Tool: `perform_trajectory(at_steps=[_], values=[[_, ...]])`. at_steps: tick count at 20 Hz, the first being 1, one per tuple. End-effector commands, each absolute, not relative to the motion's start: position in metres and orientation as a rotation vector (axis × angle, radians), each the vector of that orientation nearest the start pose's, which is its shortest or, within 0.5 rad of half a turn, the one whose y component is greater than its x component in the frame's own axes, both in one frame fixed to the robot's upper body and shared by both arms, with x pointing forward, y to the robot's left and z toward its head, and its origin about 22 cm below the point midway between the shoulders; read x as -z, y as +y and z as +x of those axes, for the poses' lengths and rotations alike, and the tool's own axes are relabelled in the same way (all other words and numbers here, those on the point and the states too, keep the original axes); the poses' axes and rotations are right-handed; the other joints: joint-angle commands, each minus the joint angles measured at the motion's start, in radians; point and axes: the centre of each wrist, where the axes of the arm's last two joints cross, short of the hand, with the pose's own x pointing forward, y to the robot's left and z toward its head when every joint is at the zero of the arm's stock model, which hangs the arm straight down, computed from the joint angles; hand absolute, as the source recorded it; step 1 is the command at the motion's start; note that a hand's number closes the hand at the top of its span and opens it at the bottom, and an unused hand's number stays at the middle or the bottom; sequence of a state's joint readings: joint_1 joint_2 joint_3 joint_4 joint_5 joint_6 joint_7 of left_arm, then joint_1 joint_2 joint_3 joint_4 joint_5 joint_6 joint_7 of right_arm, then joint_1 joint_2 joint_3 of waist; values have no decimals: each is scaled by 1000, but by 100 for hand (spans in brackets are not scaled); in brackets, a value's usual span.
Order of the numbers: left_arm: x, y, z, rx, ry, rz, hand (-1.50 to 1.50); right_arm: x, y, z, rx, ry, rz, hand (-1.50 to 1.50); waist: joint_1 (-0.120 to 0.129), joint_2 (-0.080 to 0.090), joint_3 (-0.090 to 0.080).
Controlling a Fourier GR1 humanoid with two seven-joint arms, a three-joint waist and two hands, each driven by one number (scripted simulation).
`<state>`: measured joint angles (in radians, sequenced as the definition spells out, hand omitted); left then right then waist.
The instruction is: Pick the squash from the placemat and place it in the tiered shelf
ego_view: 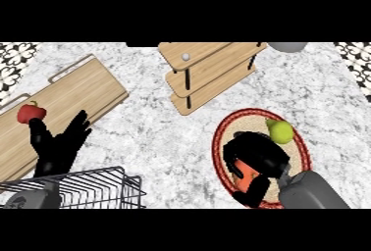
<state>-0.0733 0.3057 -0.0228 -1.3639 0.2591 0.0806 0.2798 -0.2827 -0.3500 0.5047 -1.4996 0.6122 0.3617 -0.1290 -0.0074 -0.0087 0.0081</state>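
1. On the round placemat (221,147) near the table's (152,132) right edge, the right hand (255,159) curls round an orange squash (249,180).
2. A green pear (280,131) lies close by; lifting could bump it.
3. The squash could slip, as the tiered shelf (206,73) is well apart.
4. The squash is mostly hidden, so I cannot tell which way it points.
5. The left hand (58,144) rests open by a red pepper (31,112).
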Motion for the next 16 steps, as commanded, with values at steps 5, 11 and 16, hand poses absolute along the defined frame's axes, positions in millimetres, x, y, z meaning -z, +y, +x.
perform_trajectory(at_steps=[5,11,16], values=[[10,282,252,-61,-1104,98,0,-137,-190,252,-1343,-1804,-175,150,-11,-1,-8],[18,285,240,-50,-1104,112,0,-218,-212,242,-1154,-1867,-293,150,-1,2,-9],[24,295,247,-51,-1096,99,0,-274,-213,247,-1058,-1892,-327,150,6,5,-9]])
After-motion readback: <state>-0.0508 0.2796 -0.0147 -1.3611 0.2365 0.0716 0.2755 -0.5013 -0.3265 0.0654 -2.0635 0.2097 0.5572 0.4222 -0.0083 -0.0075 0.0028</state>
